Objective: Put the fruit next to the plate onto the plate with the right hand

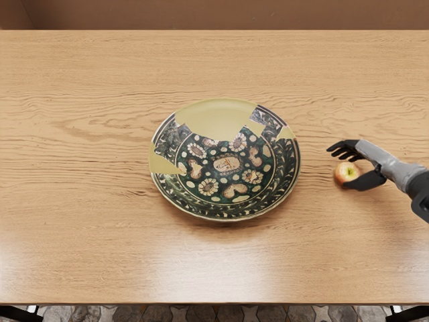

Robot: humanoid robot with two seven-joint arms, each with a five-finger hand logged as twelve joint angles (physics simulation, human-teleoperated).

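A small red-and-yellow apple (345, 173) lies on the wooden table to the right of the plate, a short gap away from its rim. The round plate (289, 171) has a dark floral pattern with yellowish patches and sits mid-table. My right hand (354, 166) reaches in from the right edge and is at the apple. Its dark fingers (343, 149) spread just behind the fruit and the thumb (366, 182) sits in front of it on the right. The fingers are spread around the apple without closing on it. The apple rests on the table.
The wooden table (87, 221) spans the view, with its front edge near the bottom and a brown wall behind. My grey right forearm (402, 174) crosses the right edge.
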